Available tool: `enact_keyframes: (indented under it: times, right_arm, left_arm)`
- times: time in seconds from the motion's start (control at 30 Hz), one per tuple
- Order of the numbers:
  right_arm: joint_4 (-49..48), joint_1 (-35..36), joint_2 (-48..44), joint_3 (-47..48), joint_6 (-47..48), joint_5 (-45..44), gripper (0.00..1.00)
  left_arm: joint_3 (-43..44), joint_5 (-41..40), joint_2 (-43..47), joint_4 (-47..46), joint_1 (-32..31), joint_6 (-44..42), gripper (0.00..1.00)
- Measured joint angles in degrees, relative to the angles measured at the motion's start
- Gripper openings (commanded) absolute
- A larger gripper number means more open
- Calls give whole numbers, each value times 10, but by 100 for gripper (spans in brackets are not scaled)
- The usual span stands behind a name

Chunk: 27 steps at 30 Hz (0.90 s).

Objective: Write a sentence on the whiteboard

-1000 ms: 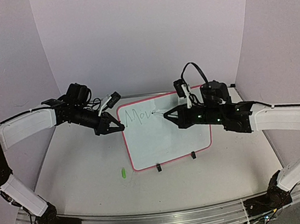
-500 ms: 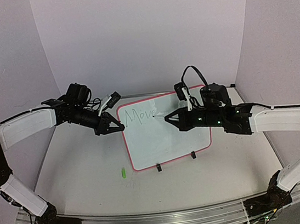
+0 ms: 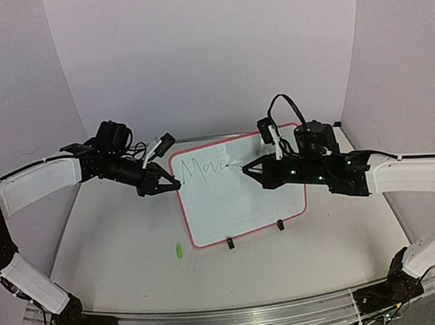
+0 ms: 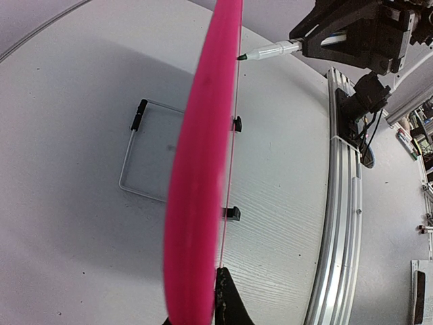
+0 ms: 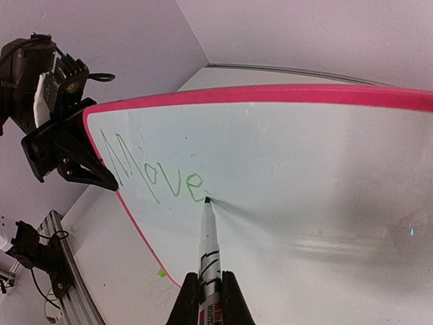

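Observation:
The whiteboard [image 3: 242,199], white with a thin pink-red frame, stands tilted on black clip feet at the table's middle. Of the sentence, only the green word "Move" [image 3: 204,166] shows, at the board's top left. My left gripper [image 3: 174,184] is shut on the board's left edge; the left wrist view has the pink frame [image 4: 203,169] edge-on between the jaws of the left gripper [image 4: 210,305]. My right gripper [image 5: 210,281] is shut on a white marker [image 5: 208,247]. Its dark tip touches the board just right of the "e" of "Move" [image 5: 152,172].
A small green marker cap [image 3: 178,251] lies on the table left of the board's front corner. Behind the board is its wire stand [image 4: 145,152]; the clip feet [image 4: 236,124] stick out in front. A metal rail [image 3: 222,322] runs along the near edge. Walls close in behind and at both sides.
The right gripper has carried the marker a little to the right across the board, and the final "e" of "Move" now shows. The left gripper and the board have not moved.

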<state>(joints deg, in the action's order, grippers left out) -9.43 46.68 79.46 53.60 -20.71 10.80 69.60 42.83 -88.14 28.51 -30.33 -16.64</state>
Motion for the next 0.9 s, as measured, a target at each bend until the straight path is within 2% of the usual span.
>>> enact_keyframes:
  times: [0.37,0.63,0.9]
  right_arm:
    - [1,0,-6,-3,1,6,0]
    - [9,-1,-62,-13,1,27,0]
    - [10,-33,-85,-32,0,68,0]
  left_arm:
    - [0,0,0,0,0,-1,0]
    - [0,0,0,0,0,-1,0]
    - [0,0,0,0,0,-1,0]
